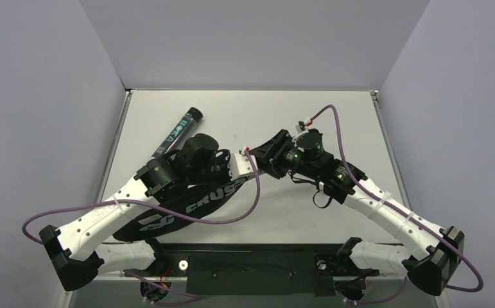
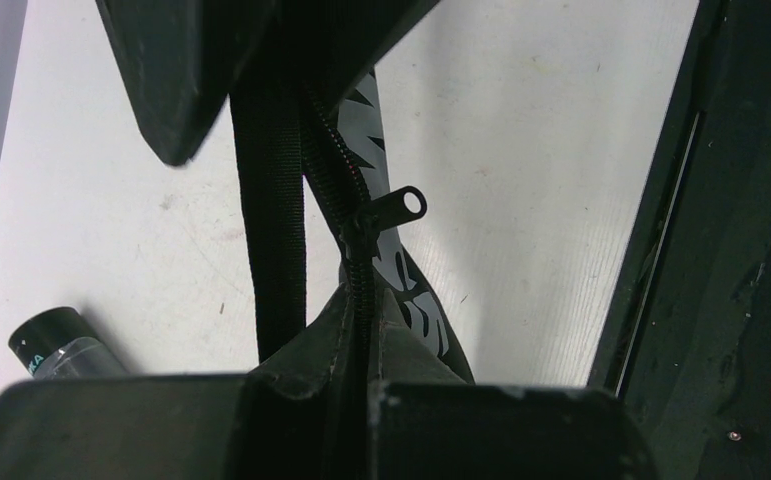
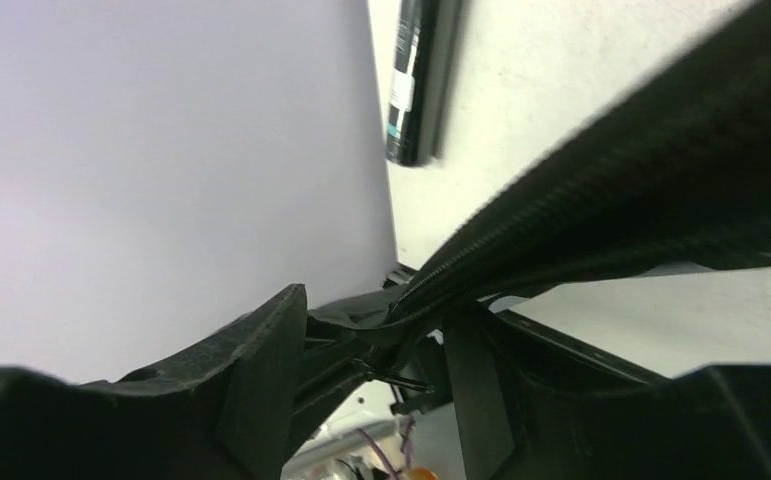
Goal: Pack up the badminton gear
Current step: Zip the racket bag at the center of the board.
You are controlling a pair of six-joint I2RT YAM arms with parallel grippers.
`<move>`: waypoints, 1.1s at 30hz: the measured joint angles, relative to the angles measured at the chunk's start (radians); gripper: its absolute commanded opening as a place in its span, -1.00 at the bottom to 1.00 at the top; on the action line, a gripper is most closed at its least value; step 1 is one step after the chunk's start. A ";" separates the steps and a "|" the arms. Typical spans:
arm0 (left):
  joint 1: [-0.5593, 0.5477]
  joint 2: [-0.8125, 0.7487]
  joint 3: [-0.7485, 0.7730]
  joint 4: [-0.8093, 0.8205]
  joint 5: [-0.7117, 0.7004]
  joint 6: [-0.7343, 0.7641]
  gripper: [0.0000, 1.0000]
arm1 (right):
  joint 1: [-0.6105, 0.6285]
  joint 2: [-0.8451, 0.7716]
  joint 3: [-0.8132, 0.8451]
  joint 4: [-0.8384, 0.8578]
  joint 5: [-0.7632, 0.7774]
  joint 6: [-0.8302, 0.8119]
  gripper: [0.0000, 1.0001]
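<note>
The black bag lettered CROSSWAY point(image 1: 193, 205) lies at the left centre of the table, partly under my left arm. My left gripper point(image 1: 237, 168) is shut on the bag's zipper edge point(image 2: 361, 300), with the fabric pinched between its fingers point(image 2: 366, 385). The metal zipper pull point(image 2: 401, 205) sticks out just beyond them. My right gripper point(image 1: 262, 154) meets it from the right. In the right wrist view it is open point(image 3: 381, 360), its fingers astride the bag's zipper edge point(image 3: 641, 170) and a small pull tab. The black teal-printed tube point(image 1: 180, 131) lies at the back left. No racket is in view.
The tube also shows in the left wrist view point(image 2: 56, 345) and in the right wrist view point(image 3: 416, 80), near the left wall point(image 1: 71, 96). A black rail point(image 1: 251, 263) runs along the near edge between the arm bases. Purple cables loop from both arms.
</note>
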 measured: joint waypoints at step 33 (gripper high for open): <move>-0.008 -0.029 0.177 -0.003 0.071 0.017 0.07 | 0.060 0.117 0.144 -0.334 0.092 -0.086 -1.00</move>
